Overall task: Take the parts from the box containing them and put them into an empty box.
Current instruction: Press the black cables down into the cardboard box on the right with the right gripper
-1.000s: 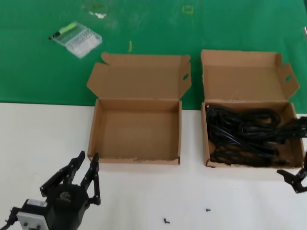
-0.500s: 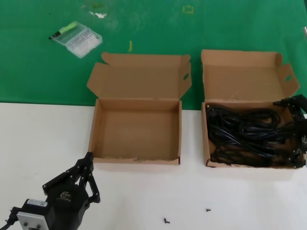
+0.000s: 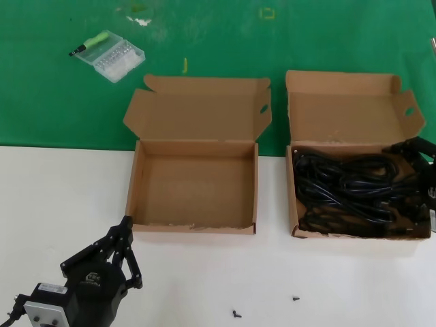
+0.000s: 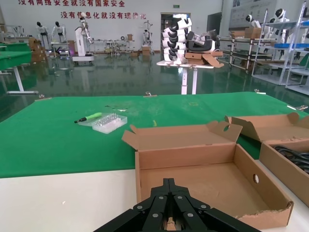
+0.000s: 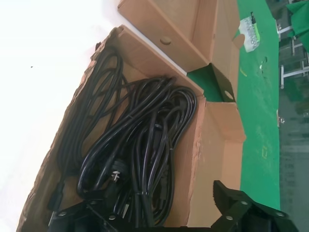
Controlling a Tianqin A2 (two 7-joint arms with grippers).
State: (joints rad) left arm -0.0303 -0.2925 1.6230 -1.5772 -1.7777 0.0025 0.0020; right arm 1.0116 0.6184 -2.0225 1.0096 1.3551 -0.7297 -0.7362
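two open cardboard cartons side by side where white tabletop (image 3: 354, 286) meets green mat (image 3: 54, 102): empty box (image 3: 194, 187) in the middle with bare floor, box containing them (image 3: 354, 116) toward the right, lid propped back. inside that right carton, a tangled heap of black power cords (image 3: 347, 191), loops overlapping, a plug (image 5: 114, 178) showing in the right wrist view. right gripper (image 3: 424, 178) at the carton's right edge just over the cords, fingers spread wide, nothing held. left gripper (image 3: 117, 253) parked low in front of the empty box, fingers pinched narrow and empty. clear plastic case (image 3: 110, 56) with a green marker on the mat, tiny black screws (image 3: 236, 314) on the white surface. likely risks: grabbing one loop and dragging the whole knot out, snagging a cord on the carton wall and shifting or tipping the box, or clipping the cardboard edge on descent.
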